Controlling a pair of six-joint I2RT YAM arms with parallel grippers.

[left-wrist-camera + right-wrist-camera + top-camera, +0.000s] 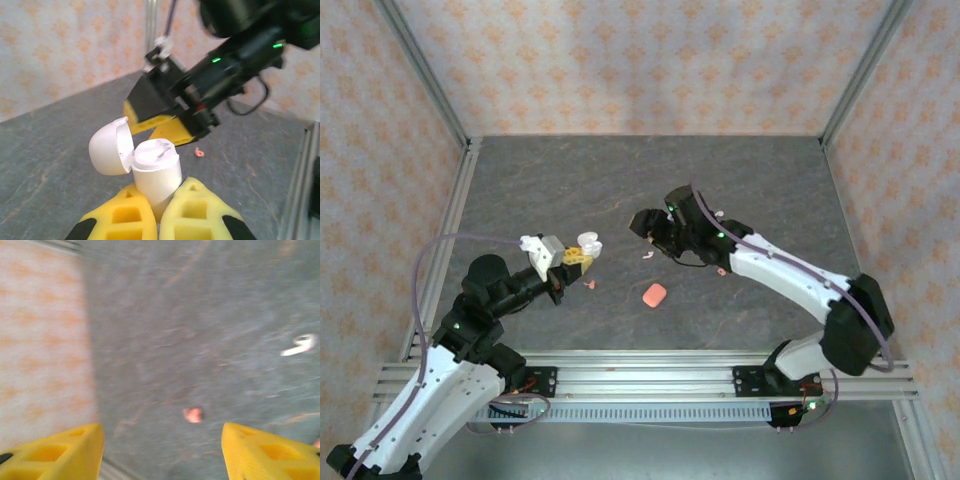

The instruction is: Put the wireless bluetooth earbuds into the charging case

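Note:
My left gripper (161,202) is shut on the body of a white charging case (156,172), held upright with its round lid (107,147) flipped open to the left. In the top view the case (587,244) sits at the left gripper (575,256). White shapes lie in the case's top recesses; I cannot tell whether they are earbuds. My right gripper (640,224) hovers open and empty just right of the case, above the table. A whitish earbud (647,256) lies below it. One coral-pink earbud (589,285) lies near the left gripper, another (721,270) under the right arm.
A coral-pink closed case (654,295) lies on the grey table (570,180) between the arms. The right wrist view is blurred, with open yellow fingers (55,452), a pink earbud (193,414) and a white earbud (300,345). Patterned walls and metal posts (430,95) enclose the table.

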